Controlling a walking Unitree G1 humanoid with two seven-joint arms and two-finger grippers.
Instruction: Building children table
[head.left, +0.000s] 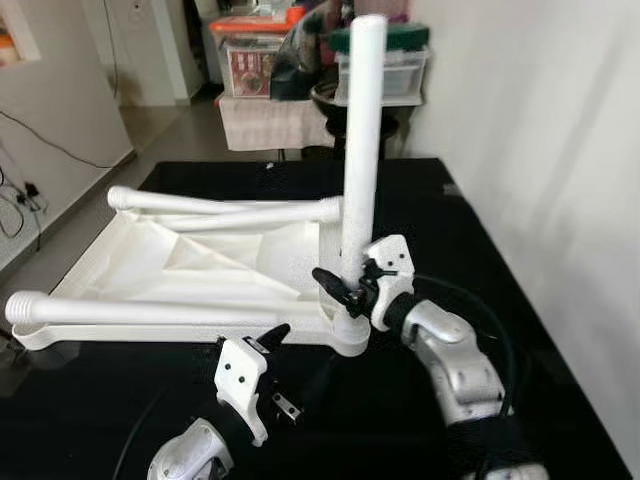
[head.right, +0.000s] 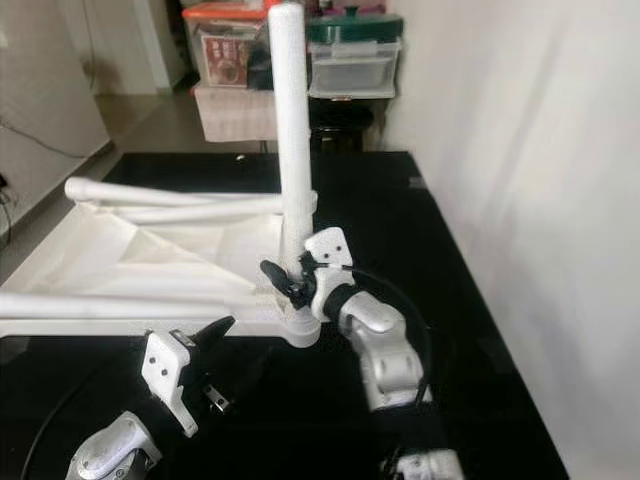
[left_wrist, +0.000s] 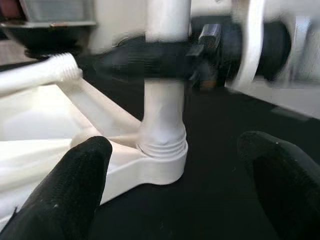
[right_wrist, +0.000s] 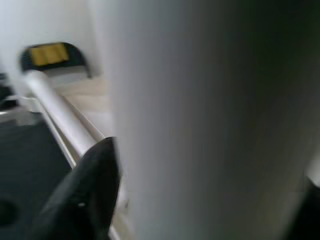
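The right pincer (head.left: 342, 285) is closed on the upright white leg (head.left: 360, 140), low down near its foot.

That leg stands straight up in the near corner socket (head.left: 345, 335) of the white table top (head.left: 170, 270), which lies upside down on the black surface (head.left: 500, 260). Its long side points to the ceiling. The left pincer (head.left: 272, 338) is open and holds nothing; it sits just beside the near edge of the table top, left of the socket, and its black fingers (left_wrist: 75, 185) point at the foot of the leg. Three more white legs lie flat across the table top: one long leg (head.left: 150, 312) along the near edge, and two far legs (head.left: 215, 205) that run toward the upright one. Behind the surface stand plastic boxes (head.left: 255, 55) on a cloth-covered stand (head.left: 270, 120). A white wall (head.left: 560, 150) is close on the right side.
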